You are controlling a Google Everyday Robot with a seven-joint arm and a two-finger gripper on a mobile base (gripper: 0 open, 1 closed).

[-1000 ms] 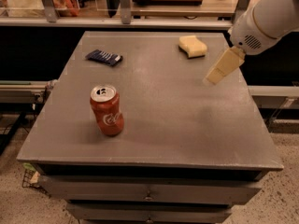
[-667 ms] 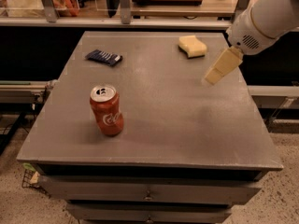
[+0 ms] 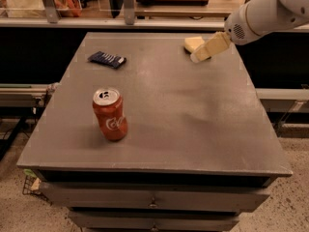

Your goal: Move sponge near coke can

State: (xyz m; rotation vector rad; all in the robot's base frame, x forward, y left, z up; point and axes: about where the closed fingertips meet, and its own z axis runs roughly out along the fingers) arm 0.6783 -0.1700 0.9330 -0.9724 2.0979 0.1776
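The sponge (image 3: 191, 42) lies on the far right part of the grey table (image 3: 193, 124), close to the back edge. Only its pale yellow left portion shows, because the gripper (image 3: 199, 56) crosses in front of its right side. The gripper is cream-coloured and slants down and to the left from the white arm (image 3: 268, 11), which enters from the upper right corner. Its tip sits at the sponge's near edge. Whether it touches the foam cannot be confirmed from this angle. Whether the gripper is released or clenched cannot be told here, as it reads as a single pale block, and nothing shows it grasping the sponge.

The coke can (image 3: 110, 114) stands upright on the near left part of the table, well apart from the sponge. Its silver top and pull tab face up and its white script faces the camera. A flat dark blue packet (image 3: 107, 59) lies on the far left part, beyond the can and apart from it. Below the tabletop are the fronts of grey drawers (image 3: 154, 202).
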